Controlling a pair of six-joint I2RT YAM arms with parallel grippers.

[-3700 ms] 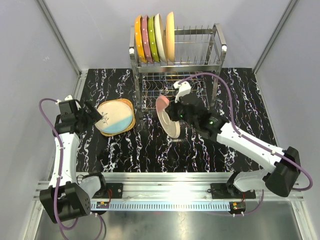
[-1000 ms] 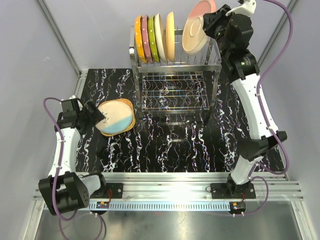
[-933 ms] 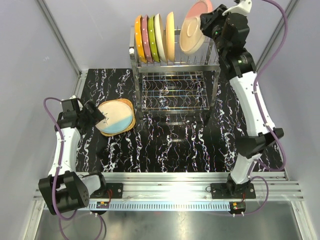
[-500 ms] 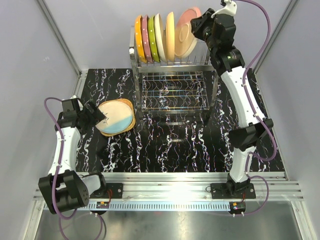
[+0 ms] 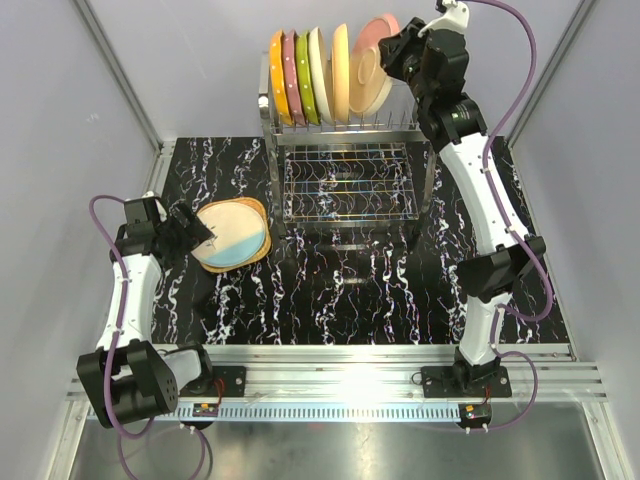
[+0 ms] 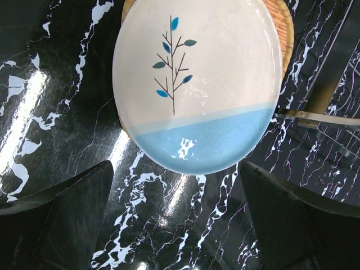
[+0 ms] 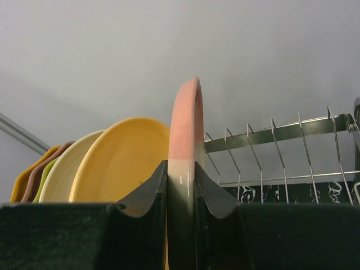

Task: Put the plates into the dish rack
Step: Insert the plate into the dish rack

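The steel dish rack [image 5: 400, 125] stands at the back with several plates [image 5: 305, 78] upright in its top tier. My right gripper [image 5: 398, 50] is shut on the rim of a pink and cream plate [image 5: 370, 70], held on edge just right of the yellow plate [image 7: 124, 163]; the rim [image 7: 184, 129] sits between my fingers. A cream and light blue plate [image 5: 233, 237] with a twig drawing lies on a tan plate [image 5: 258, 212] on the table. My left gripper [image 5: 192, 232] hangs open at its left edge, fingers [image 6: 62, 216] above the rim [image 6: 202, 146].
The rack's empty prongs [image 7: 275, 152] stand to the right of the held plate. Its lower wire shelf [image 5: 345, 185] is bare. Grey walls enclose the black marbled table [image 5: 350, 290] on three sides.
My right arm has carried the pink and cream plate up and back, from over the table in front of the rack to beside the yellow plate. The left arm has stayed put.
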